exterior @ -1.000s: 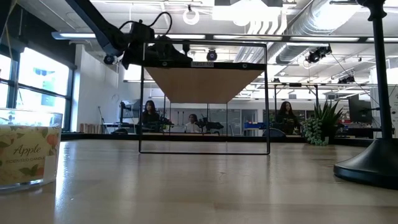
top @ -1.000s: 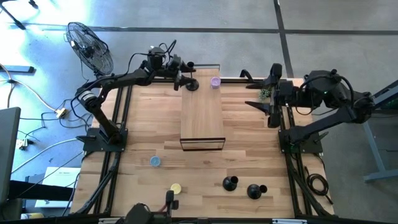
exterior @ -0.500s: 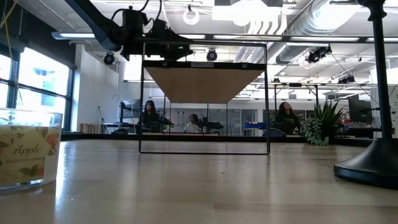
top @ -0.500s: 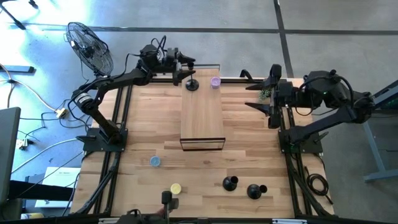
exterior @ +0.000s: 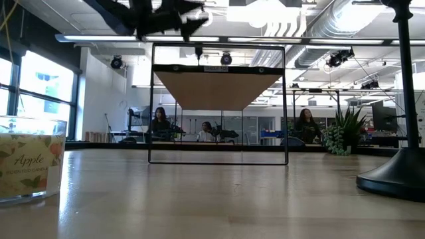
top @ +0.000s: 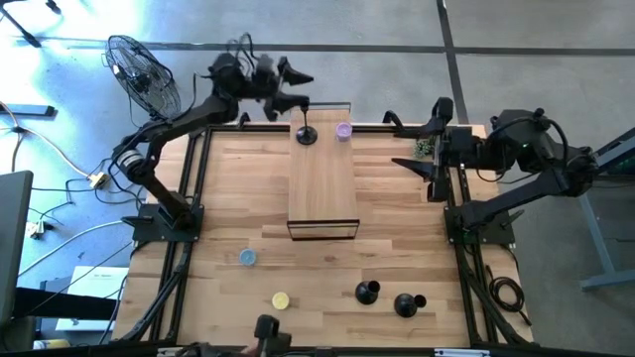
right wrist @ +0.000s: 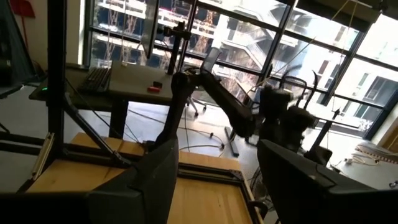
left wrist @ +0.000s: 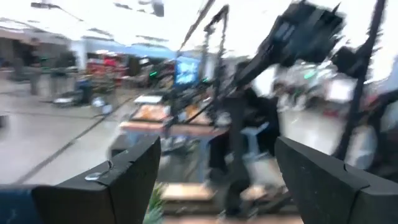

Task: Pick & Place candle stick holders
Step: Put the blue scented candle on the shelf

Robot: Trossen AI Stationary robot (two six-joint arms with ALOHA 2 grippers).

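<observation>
One holder [top: 307, 135] below left fingers [top: 298, 87].

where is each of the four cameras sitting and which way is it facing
High view: overhead, straight down on the table; both arms, left hand behind the shelf.
Low view: table height, level toward the room; left hand above the shelf.
Left wrist view: on that arm, facing the room past its open fingers.
Right wrist view: across the table past its open fingers, seeing the left arm.
Shared: high and low both show the shelf.
</observation>
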